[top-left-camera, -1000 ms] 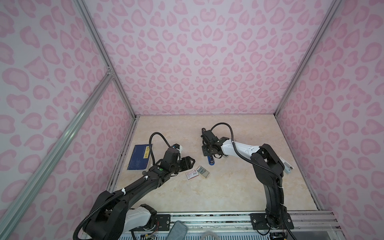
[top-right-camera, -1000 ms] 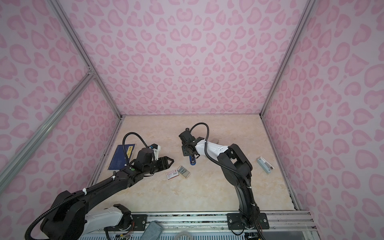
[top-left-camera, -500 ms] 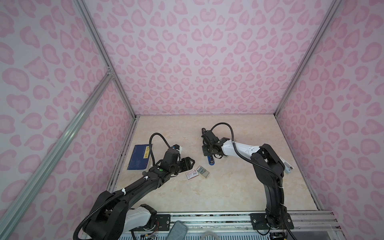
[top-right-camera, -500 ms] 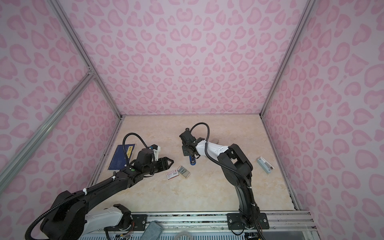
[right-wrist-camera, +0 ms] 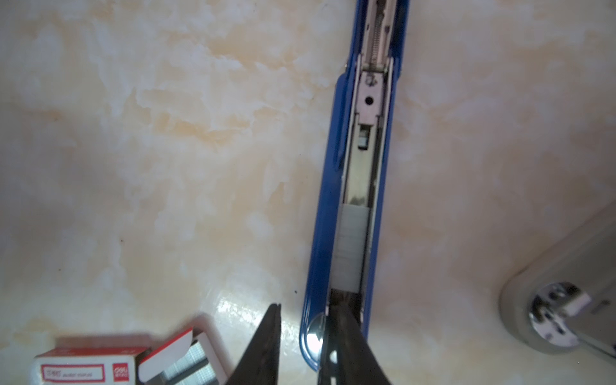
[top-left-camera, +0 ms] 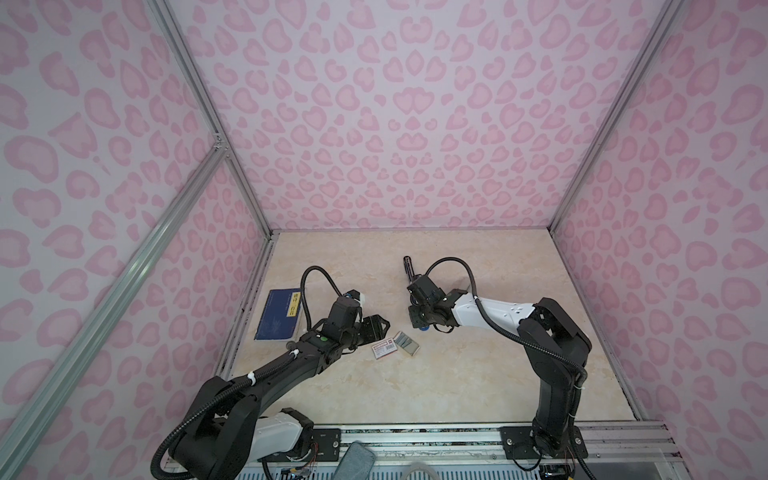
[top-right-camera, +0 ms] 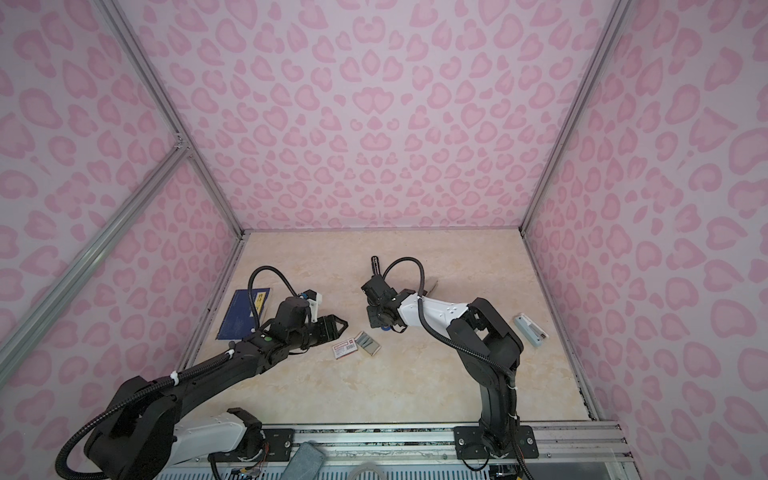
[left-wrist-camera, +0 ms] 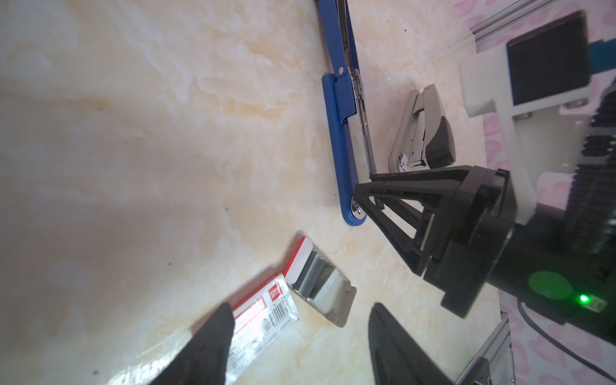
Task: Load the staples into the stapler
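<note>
Reaching into the blue stapler at lower centre, the right gripper has narrow jaws, one fingertip just below the staples; the left gripper stands wide, empty.

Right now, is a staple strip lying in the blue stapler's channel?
Yes, a grey staple strip sits inside the open blue stapler's channel.

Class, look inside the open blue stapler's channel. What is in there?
Inside the blue stapler, a grey strip of staples lies in the channel, with the metal pusher and spring beyond it. One end of the channel is hidden by a finger of the right end effector.
</note>
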`<control>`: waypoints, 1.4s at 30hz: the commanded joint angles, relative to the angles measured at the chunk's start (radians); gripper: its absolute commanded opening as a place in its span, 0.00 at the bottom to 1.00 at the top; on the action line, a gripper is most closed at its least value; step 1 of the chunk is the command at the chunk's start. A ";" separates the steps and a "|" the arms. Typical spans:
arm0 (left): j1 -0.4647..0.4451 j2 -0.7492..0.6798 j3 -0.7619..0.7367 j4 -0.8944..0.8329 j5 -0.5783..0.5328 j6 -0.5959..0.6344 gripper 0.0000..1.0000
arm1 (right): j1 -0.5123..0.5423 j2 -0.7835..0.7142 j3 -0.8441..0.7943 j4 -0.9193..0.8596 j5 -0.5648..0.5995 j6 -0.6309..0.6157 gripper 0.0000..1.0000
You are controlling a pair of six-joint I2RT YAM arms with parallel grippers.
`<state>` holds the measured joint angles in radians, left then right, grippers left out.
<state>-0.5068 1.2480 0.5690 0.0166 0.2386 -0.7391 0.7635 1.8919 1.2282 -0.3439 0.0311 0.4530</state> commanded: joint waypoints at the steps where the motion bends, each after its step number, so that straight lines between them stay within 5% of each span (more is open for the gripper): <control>1: 0.001 0.004 0.010 0.027 0.004 0.001 0.67 | 0.001 -0.012 -0.010 -0.038 -0.010 0.012 0.30; 9: 0.002 0.015 0.018 0.031 0.005 0.001 0.67 | -0.025 -0.048 0.031 -0.049 -0.004 -0.004 0.38; 27: 0.004 -0.021 0.000 0.018 -0.010 0.002 0.67 | -0.072 0.174 0.309 -0.121 -0.020 -0.065 0.40; 42: 0.007 -0.012 0.005 0.021 -0.004 0.004 0.67 | -0.055 0.155 0.193 -0.100 -0.051 -0.053 0.36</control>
<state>-0.5014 1.2331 0.5690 0.0170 0.2356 -0.7391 0.7052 2.0438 1.4490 -0.4164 -0.0051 0.3996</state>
